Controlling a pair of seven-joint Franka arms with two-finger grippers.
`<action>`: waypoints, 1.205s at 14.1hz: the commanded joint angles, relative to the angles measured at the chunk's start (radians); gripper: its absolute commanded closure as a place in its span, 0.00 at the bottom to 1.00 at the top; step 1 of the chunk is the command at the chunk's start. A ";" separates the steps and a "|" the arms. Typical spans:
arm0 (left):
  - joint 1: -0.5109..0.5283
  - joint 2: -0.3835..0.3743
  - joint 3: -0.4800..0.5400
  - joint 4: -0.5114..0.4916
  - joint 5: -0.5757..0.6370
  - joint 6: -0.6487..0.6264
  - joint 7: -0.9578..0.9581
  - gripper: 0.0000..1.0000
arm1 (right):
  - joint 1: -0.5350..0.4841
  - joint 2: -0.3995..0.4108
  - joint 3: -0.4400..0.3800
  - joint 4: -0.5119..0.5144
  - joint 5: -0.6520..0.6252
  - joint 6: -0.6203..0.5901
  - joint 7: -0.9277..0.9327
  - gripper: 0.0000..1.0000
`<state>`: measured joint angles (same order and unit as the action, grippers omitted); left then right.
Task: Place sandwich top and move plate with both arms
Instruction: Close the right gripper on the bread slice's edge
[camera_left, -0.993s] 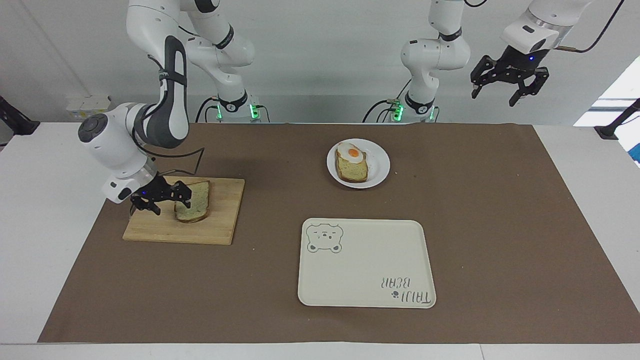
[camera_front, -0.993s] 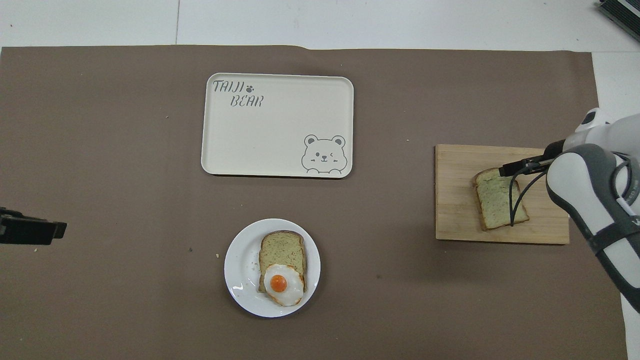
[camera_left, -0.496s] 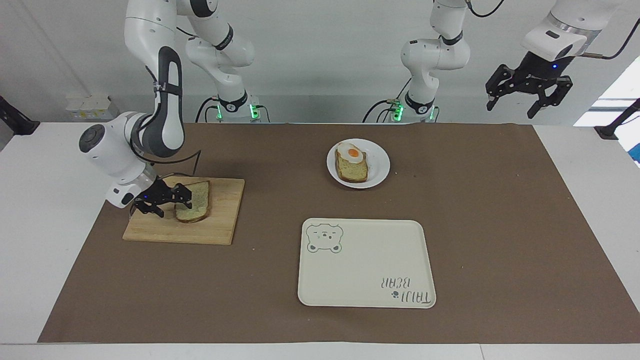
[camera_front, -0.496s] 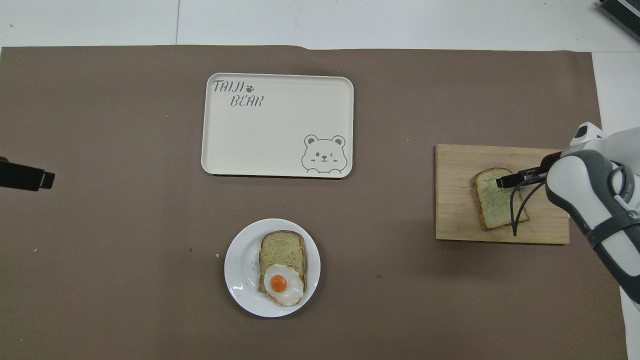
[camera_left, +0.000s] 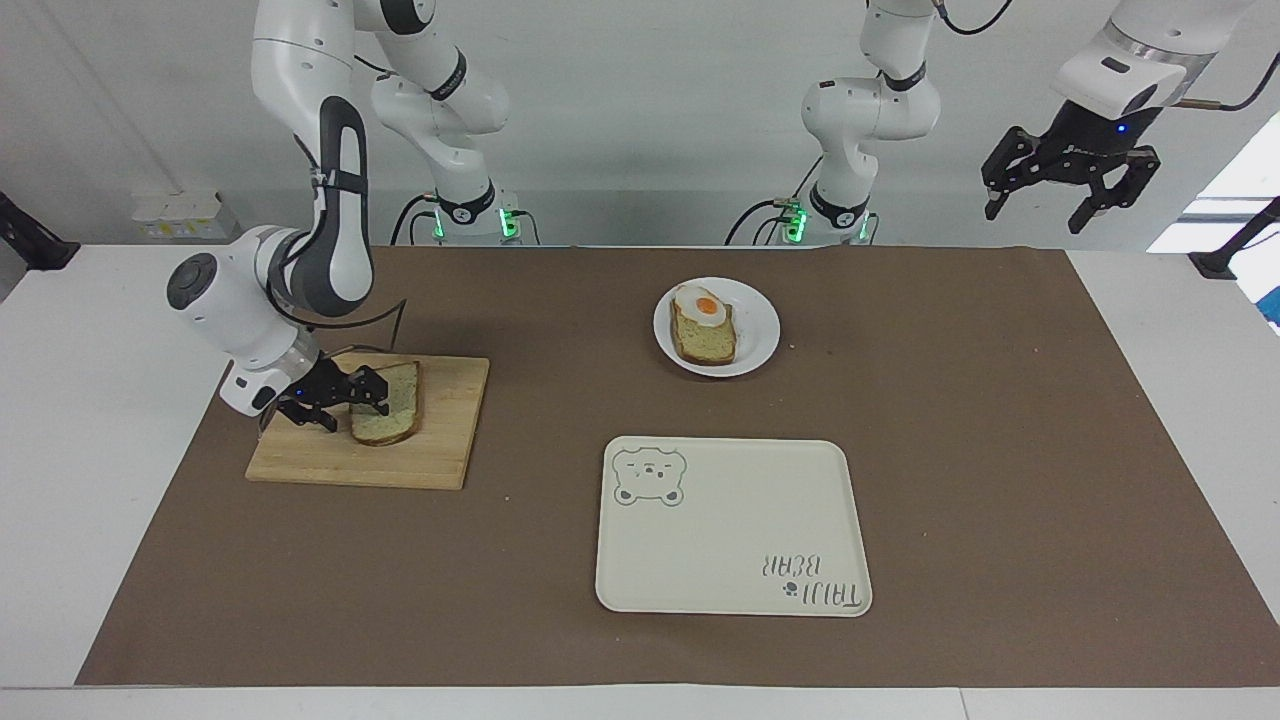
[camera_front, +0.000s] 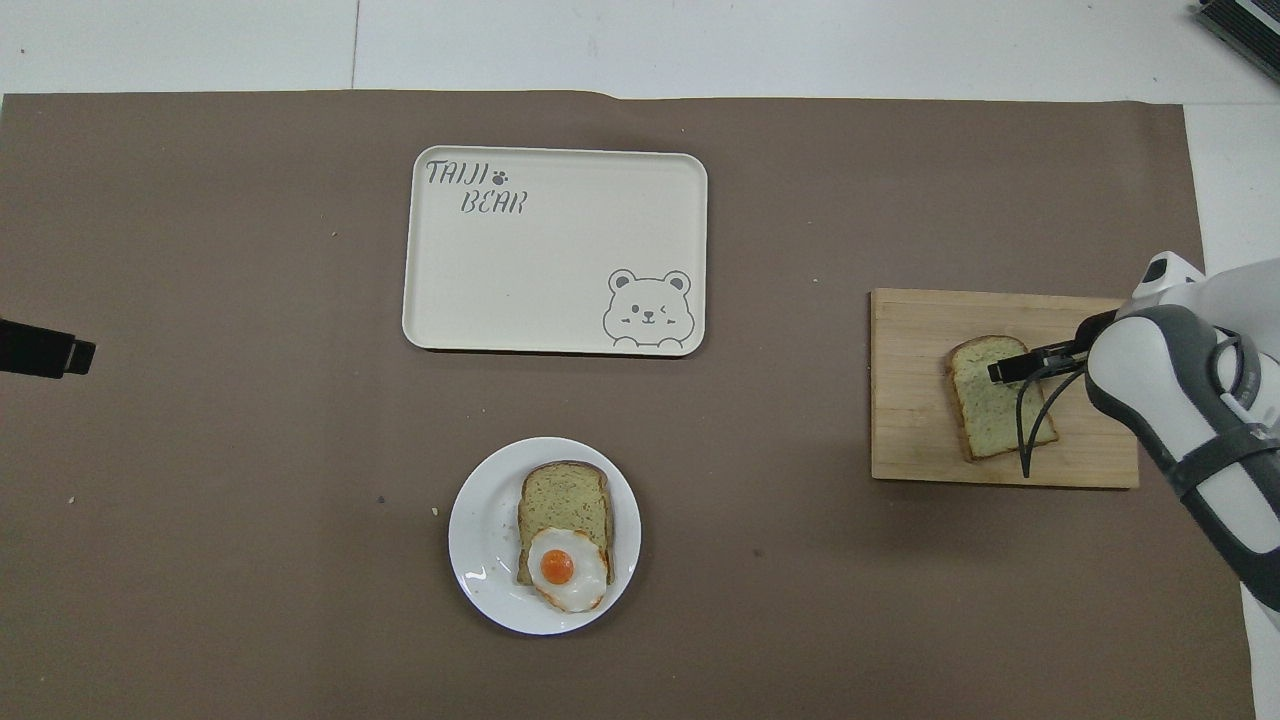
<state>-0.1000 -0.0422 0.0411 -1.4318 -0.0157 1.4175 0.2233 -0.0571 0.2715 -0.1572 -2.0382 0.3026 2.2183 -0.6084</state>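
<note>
The sandwich top (camera_left: 392, 404) lies flat on a wooden cutting board (camera_left: 440, 445) at the right arm's end of the table. My right gripper (camera_left: 353, 410) is low at the slice's outer edge, open, with one finger (camera_front: 1012, 367) over the bread (camera_front: 985, 405) and the other down by the board. The white plate (camera_left: 760, 335) sits near the robots at mid-table and carries a bread slice with a fried egg (camera_left: 704, 328). My left gripper (camera_left: 1040, 212) hangs open and empty, high above the left arm's end of the table.
A cream tray with a bear drawing (camera_left: 730, 530) lies farther from the robots than the plate (camera_front: 480, 545). Brown paper covers the table. The cutting board (camera_front: 910, 440) lies near the paper's edge.
The right gripper has settled lower onto the slice's edge and its jaws have begun to narrow. The left gripper has swung outward toward its end of the table.
</note>
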 joint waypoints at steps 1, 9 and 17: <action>-0.003 0.016 0.003 0.034 0.039 -0.026 0.016 0.00 | -0.001 -0.021 0.001 -0.027 0.030 0.017 -0.036 0.51; -0.001 0.016 0.006 0.036 0.043 -0.038 0.016 0.00 | 0.006 -0.020 0.001 -0.027 0.032 0.017 0.016 1.00; 0.002 0.071 0.013 0.117 0.031 -0.115 0.016 0.00 | 0.006 -0.015 0.001 -0.011 0.032 0.011 0.018 1.00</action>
<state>-0.0995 -0.0035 0.0499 -1.3723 0.0100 1.3446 0.2243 -0.0542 0.2619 -0.1589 -2.0387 0.3038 2.2191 -0.6001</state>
